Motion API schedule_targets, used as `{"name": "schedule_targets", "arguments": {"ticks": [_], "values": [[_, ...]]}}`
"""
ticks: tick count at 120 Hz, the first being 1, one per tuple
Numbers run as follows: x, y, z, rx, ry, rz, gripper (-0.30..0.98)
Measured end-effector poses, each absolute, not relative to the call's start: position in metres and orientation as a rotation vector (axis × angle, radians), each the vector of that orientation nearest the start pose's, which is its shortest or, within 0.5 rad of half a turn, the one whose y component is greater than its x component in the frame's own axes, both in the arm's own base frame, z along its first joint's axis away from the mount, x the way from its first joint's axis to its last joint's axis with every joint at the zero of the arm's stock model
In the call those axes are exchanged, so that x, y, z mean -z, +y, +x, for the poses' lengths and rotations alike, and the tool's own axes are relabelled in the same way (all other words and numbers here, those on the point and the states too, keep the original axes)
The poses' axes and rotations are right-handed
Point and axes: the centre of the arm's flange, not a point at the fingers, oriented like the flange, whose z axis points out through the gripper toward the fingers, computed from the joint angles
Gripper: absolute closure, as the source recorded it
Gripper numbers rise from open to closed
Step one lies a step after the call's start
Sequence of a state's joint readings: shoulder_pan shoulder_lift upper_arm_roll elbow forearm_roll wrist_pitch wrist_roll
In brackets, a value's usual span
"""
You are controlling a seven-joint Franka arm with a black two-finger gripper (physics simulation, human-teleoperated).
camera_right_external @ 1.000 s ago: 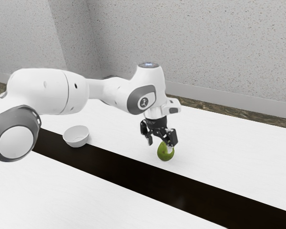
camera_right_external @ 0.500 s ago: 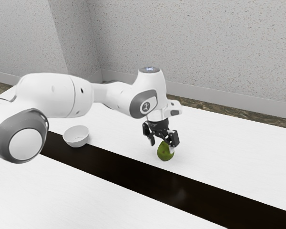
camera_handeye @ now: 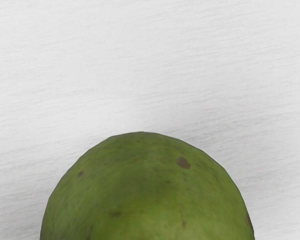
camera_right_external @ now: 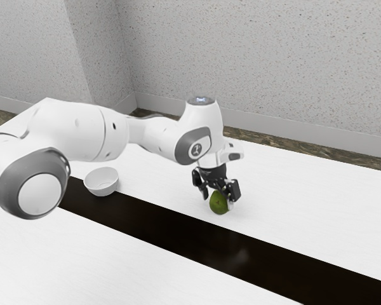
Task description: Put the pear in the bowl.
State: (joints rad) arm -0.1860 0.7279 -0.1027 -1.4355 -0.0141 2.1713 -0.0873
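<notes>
My gripper [camera_right_external: 218, 197] is low over the table in the exterior view, its fingers open and spread on either side of the green pear's upper part. The pear [camera_right_external: 218, 204] rests on the white tabletop, its top partly hidden behind the gripper. Seen from the hand, the pear [camera_handeye: 147, 192] is large and close beneath, green with a few brown spots. A white bowl [camera_right_external: 101, 183] stands well apart from them, toward the exterior view's left.
A long dark strip [camera_right_external: 178, 230] runs across the white table [camera_right_external: 305, 190], passing in front of the pear and beside the bowl. The arm's links extend above the table near the bowl. Behind the table rises a speckled wall [camera_right_external: 260, 63].
My hand has moved down, so the fingers reach lower around the pear. The arm's links have shifted slightly down and toward the exterior view's right. Pear and bowl have stayed put.
</notes>
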Motion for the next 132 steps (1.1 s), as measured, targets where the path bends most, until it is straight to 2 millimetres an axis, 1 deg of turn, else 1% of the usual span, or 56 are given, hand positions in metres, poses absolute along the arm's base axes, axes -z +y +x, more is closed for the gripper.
{"name": "schedule_targets", "arguments": {"ticks": [27,51,57,71,91,105,109,116,125,132], "values": [[-0.254,-0.194,0.700,-0.004,0.267,-3.215,0.00],[-0.254,-0.195,0.700,0.009,0.268,-3.218,0.01],[-0.254,-0.195,0.701,0.012,0.270,-3.216,0.06],[-0.254,-0.194,0.701,0.017,0.273,-3.213,0.22],[-0.256,-0.193,0.702,0.027,0.270,-3.205,0.35],[-0.261,-0.191,0.703,0.045,0.259,-3.193,0.49],[-0.263,-0.186,0.704,0.051,0.246,-3.185,0.53],[-0.271,-0.176,0.708,0.074,0.219,-3.171,0.59],[-0.283,-0.164,0.711,0.106,0.182,-3.154,0.60],[-0.298,-0.148,0.714,0.139,0.140,-3.137,0.61]]}}
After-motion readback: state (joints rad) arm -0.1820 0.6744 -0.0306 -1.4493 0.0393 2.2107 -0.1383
